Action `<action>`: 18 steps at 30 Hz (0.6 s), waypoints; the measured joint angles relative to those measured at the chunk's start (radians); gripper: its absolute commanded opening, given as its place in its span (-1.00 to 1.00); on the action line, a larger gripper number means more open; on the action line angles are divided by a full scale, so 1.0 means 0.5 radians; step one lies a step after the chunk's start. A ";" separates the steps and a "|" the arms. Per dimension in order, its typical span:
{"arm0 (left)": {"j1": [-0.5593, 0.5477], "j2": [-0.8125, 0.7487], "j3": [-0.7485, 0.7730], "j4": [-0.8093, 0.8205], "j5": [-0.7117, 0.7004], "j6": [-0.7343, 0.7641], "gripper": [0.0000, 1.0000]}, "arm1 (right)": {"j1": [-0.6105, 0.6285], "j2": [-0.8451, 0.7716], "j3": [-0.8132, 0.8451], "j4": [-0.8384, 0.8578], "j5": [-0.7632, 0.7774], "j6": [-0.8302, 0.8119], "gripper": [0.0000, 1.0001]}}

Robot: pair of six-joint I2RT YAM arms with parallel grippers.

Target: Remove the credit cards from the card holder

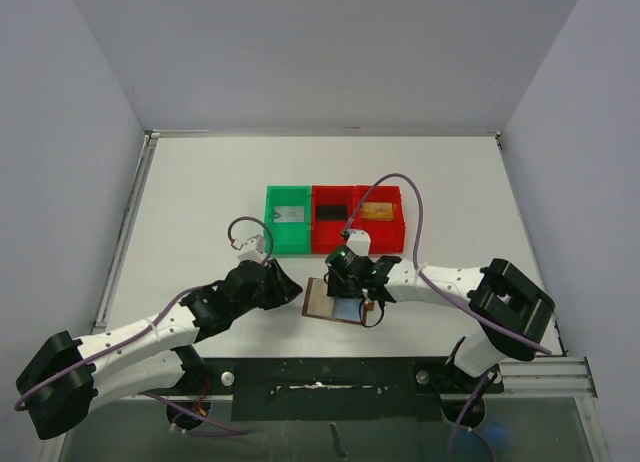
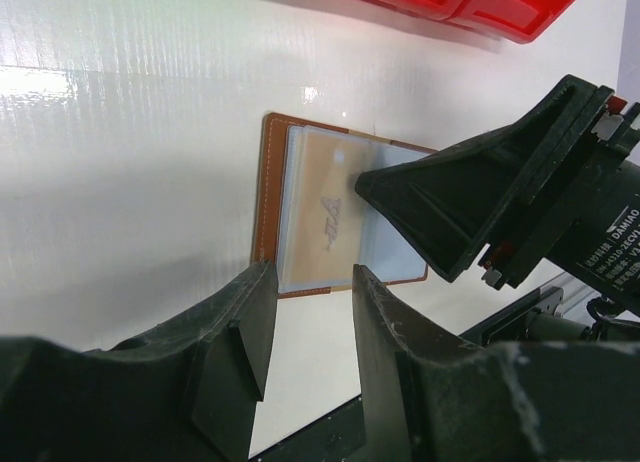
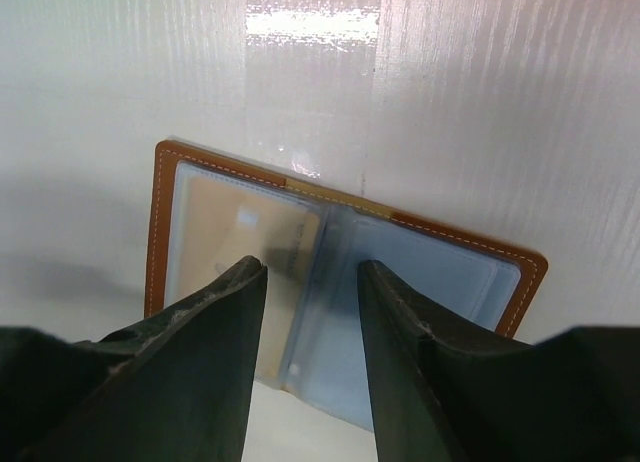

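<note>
- Brown leather card holder [image 1: 321, 299] lies open on your bench [image 1: 200, 202], at 6 o'clock from the middle red bin [image 1: 318, 238].
- A gold credit card [image 3: 235, 237] sits in its sleeve.
- Your right pincer [image 3: 310, 272] hangs over it, jaws apart, empty.
- Your left pincer [image 2: 312, 277], at its 9 o'clock, is likewise parted.

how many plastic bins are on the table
3, side by side behind the card holder: green bin left, middle red bin, right red bin. None looks hidden.
</note>
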 measured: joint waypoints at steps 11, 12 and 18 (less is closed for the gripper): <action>0.000 0.032 0.000 -0.005 -0.007 0.000 -0.28 | 0.043 0.002 0.078 -0.035 0.037 -0.015 -0.17; 0.000 0.037 0.000 -0.006 -0.007 0.000 -0.28 | 0.043 0.010 0.078 -0.032 0.037 -0.013 -0.17; 0.000 0.040 0.000 -0.006 -0.007 0.000 -0.28 | 0.043 0.124 0.076 0.052 0.017 -0.003 -0.20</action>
